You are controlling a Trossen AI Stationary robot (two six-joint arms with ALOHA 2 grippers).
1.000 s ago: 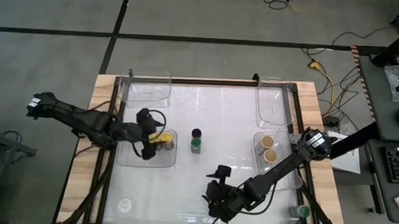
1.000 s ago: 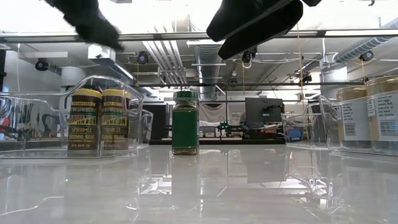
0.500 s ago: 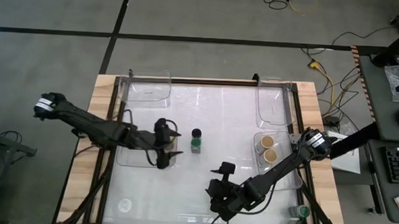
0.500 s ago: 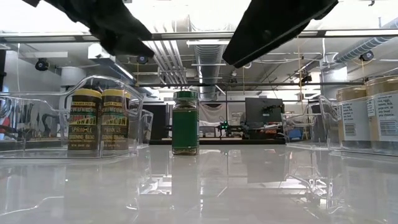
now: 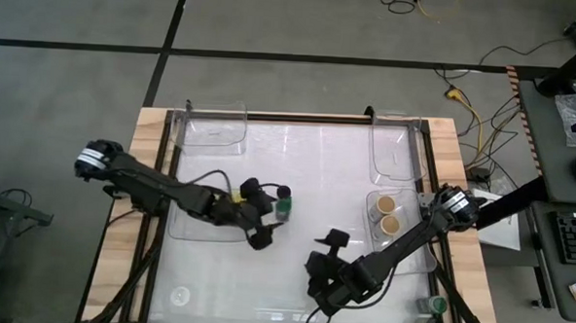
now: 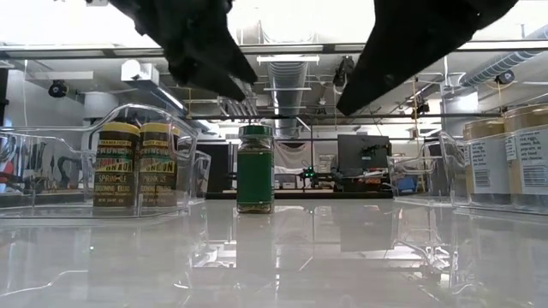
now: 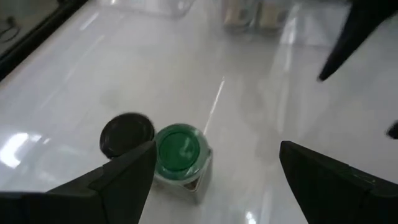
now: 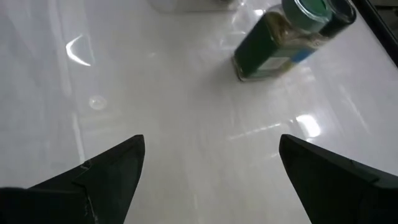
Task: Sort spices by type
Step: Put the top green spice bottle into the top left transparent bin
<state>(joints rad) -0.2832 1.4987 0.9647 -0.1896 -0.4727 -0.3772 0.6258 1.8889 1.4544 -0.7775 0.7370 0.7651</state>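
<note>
Two spice jars stand together mid-table: a green-lidded jar (image 5: 283,211) (image 7: 180,152) (image 6: 255,168) and, just behind it, a black-lidded one (image 5: 284,192) (image 7: 127,134). My left gripper (image 5: 264,216) (image 7: 217,149) hovers open just left of the pair and touches nothing. My right gripper (image 5: 321,253) (image 8: 211,140) is open near the table's front, aimed toward the green jar (image 8: 283,37). Yellow-lidded jars (image 6: 137,162) stand in the left tray. Two tan-lidded jars (image 5: 389,214) stand in the right tray.
Clear plastic trays sit at the back left (image 5: 217,124), back right (image 5: 396,152), left (image 5: 192,230) and right (image 5: 406,249). Another green-lidded jar (image 5: 437,306) stands by the table's front right corner. Bare white tabletop (image 5: 234,286) lies between the arms at the front.
My left gripper has travelled from over the left tray toward the table's right, sinking a little, and now sits beside the green jar, still open. My right gripper has stayed nearly in place but turned at the wrist. The jars have not moved.
</note>
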